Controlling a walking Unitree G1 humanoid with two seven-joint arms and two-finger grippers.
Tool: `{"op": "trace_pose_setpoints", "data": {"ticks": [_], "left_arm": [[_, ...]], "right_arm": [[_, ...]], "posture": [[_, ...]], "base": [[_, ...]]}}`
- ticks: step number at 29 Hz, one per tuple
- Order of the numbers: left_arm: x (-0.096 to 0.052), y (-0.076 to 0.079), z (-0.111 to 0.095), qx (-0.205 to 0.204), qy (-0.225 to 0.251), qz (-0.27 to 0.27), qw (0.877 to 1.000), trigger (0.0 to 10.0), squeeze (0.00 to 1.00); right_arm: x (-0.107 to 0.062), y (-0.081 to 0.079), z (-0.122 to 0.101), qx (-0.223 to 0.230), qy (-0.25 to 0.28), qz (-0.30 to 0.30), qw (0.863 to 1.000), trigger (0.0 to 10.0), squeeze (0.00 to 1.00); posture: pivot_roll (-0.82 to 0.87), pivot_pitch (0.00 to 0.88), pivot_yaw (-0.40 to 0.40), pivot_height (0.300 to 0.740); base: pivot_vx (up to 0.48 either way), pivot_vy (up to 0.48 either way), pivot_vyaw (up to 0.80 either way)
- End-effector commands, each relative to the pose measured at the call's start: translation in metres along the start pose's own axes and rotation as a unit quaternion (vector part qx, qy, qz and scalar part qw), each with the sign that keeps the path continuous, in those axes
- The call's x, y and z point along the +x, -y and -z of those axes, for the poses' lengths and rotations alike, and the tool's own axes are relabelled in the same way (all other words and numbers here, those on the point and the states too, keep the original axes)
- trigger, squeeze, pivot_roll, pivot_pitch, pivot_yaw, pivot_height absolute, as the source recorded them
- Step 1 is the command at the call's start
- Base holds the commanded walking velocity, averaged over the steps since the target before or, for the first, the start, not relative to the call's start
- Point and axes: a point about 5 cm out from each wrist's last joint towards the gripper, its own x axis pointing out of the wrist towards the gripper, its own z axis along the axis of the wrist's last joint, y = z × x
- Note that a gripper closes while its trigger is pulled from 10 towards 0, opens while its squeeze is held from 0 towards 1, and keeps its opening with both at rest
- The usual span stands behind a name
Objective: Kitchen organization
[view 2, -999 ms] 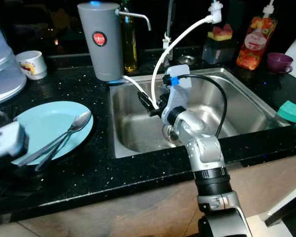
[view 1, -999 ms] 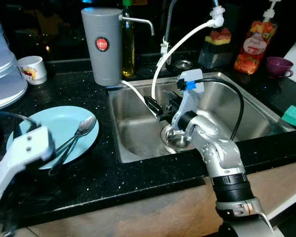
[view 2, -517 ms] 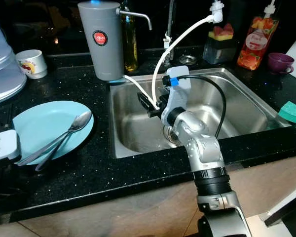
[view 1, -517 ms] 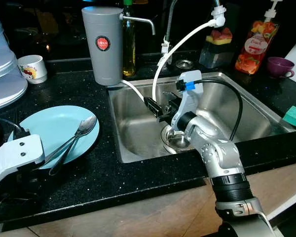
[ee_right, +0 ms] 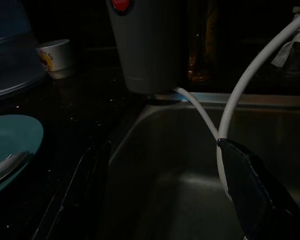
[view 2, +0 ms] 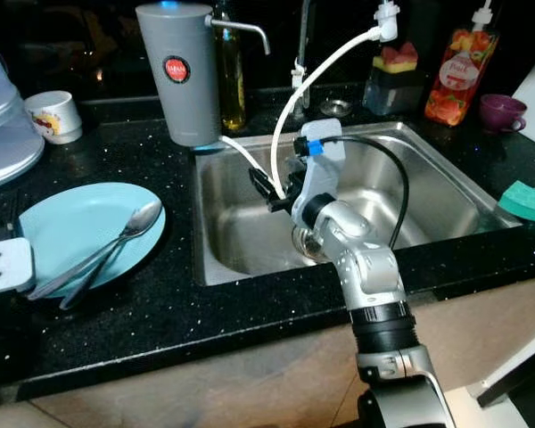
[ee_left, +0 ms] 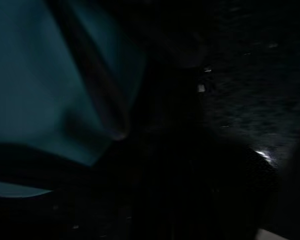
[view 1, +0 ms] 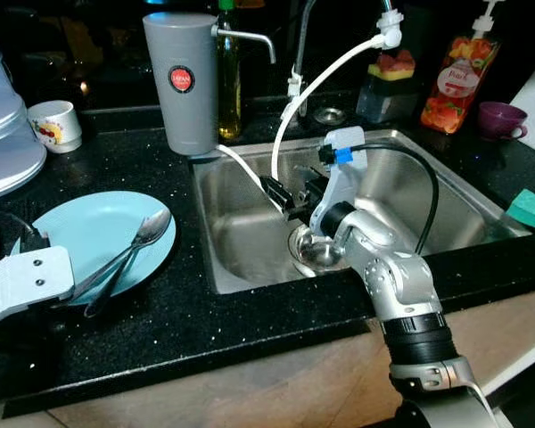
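A light blue plate (view 1: 102, 234) lies on the black counter left of the sink, with two spoons (view 1: 134, 250) resting across it. My left arm's white wrist piece (view 1: 22, 281) hovers low at the plate's near left edge; the dark left wrist view makes out the plate (ee_left: 35, 90) close by. My right gripper (view 1: 292, 194) is held level and open over the steel sink (view 1: 241, 250), above the drain (view 1: 314, 254). Its fingers (ee_right: 250, 185) stand wide apart with nothing held. A white hose (ee_right: 225, 105) runs just beside one finger.
A grey filter jug (view 1: 180, 80) and an oil bottle (view 1: 228, 85) stand behind the sink. A white cup (view 1: 55, 125) and a big pale container (view 1: 4, 134) sit at the back left. A soap bottle (view 1: 455, 80), purple cup (view 1: 504, 119) and green sponge (view 1: 530, 209) are on the right.
My left arm's wrist piece has moved left and lower, still at the plate's near left edge. The right arm has stayed put over the drain.
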Motion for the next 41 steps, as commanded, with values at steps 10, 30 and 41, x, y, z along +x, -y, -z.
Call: {"op": "trace_pose_setpoints", "data": {"ticks": [10, 30, 41], "left_arm": [[0.018, -0.017, 0.003, 0.047, 0.016, -0.061, 0.997, 0.0, 0.00], [0.040, -0.038, -0.003, 0.084, 0.062, -0.154, 0.983, 0.0, 0.00], [0.040, -0.044, -0.015, 0.093, 0.092, -0.191, 0.973, 0.0, 0.00]], "right_arm": [[0.000, 0.003, 0.000, 0.000, -0.007, 0.004, 1.000, 10.0, 0.00], [0.000, 0.001, -0.001, -0.002, -0.005, 0.002, 1.000, 10.0, 0.00], [0.000, 0.001, -0.002, -0.004, -0.006, -0.003, 1.000, 10.0, 0.00]], "posture": [[0.02, 0.067, -0.009, 0.740], [0.01, 0.050, -0.012, 0.740], [0.00, 0.044, -0.019, 0.740]], "base": [[0.000, 0.000, 0.00], [0.000, 0.000, 0.00], [0.000, 0.000, 0.00]]}}
